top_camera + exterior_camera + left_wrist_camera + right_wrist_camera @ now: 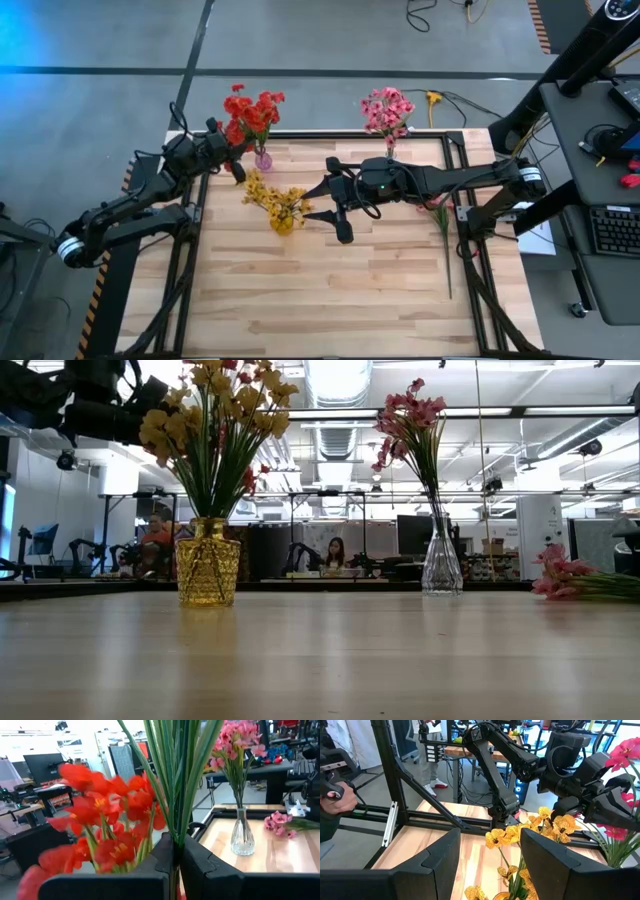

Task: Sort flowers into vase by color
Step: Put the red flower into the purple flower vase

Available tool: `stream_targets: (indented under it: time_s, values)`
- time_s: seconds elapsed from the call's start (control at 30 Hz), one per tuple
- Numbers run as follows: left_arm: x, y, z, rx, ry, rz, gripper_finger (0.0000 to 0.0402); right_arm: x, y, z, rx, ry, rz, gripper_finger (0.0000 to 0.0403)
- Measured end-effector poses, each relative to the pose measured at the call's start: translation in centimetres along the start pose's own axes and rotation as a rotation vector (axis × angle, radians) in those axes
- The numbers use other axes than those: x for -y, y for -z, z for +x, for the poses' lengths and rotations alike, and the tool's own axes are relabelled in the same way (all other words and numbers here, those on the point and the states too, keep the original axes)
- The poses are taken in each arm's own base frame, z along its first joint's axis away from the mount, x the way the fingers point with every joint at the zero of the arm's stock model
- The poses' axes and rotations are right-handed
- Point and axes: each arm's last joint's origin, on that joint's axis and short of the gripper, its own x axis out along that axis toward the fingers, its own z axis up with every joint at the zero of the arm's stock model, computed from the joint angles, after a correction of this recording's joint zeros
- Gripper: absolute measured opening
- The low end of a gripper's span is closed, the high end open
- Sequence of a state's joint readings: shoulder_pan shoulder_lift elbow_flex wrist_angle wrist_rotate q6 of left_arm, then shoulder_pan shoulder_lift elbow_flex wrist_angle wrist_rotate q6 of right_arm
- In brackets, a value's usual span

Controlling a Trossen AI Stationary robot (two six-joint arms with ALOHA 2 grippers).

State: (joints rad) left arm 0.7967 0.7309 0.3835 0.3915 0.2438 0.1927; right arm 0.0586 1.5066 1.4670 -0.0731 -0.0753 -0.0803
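At the far left corner of the wooden surface (330, 300), the left hand (238, 157) is clamped on green stems among the red flowers (251, 110) in a small vase (263, 159). Yellow flowers (272, 197) fill an amber vase (208, 562) toward the middle, where the right hand (335, 210) hangs just beside them, fingers apart. Pink flowers (387, 110) stand in a clear vase (441, 565) at the far edge. One pink sprig (441, 222) lies near the right edge.
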Motion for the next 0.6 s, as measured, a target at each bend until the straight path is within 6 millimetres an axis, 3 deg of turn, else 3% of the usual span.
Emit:
stream_targets:
  time_s: [0.6]
  values:
    - [0.11,0.68,-0.02,-0.034,-0.001,0.073,0.0001,0.03,-0.02,0.01,0.002,0.009,-0.002,0.0201]
